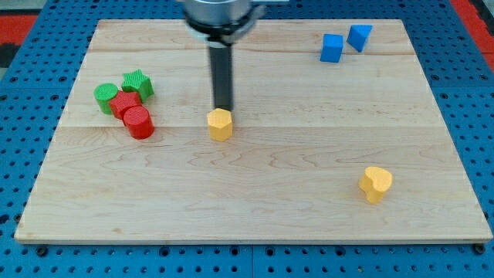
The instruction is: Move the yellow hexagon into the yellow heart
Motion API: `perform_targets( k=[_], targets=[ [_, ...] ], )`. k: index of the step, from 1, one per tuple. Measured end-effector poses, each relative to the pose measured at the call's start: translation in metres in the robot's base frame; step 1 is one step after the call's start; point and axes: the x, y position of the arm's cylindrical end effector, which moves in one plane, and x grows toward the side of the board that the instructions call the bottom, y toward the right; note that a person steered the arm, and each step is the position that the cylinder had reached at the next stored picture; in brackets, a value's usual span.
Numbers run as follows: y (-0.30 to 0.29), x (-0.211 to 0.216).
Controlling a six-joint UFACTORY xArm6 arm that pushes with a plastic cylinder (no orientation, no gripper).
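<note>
In the camera view, the yellow hexagon (221,123) stands upright left of centre on the pale wooden board (255,208), a short prism with no clear long axis. My tip (223,109), a plain dark rod holding nothing, sits just behind its top edge, seemingly touching. The yellow heart (376,184), smooth plastic, lies lower right, well apart.

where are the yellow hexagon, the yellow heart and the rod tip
yellow hexagon (220,123), camera view, on its top face
yellow heart (376,182), camera view, on its top face
my tip (222,109), camera view, the rod's very end, just above the hexagon in the view
</note>
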Motion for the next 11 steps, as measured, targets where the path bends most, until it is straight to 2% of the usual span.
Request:
perform_targets(
  k=[1,3,4,5,6,8,10,11],
  targets=[
    [0.005,0.022],
    [0.081,0.040],
    [-0.010,0.017],
    [-0.038,0.022],
    [-0.029,0.065],
    [0.112,0.079],
    [0.190,0.100],
    [0.208,0.070]
  ],
)
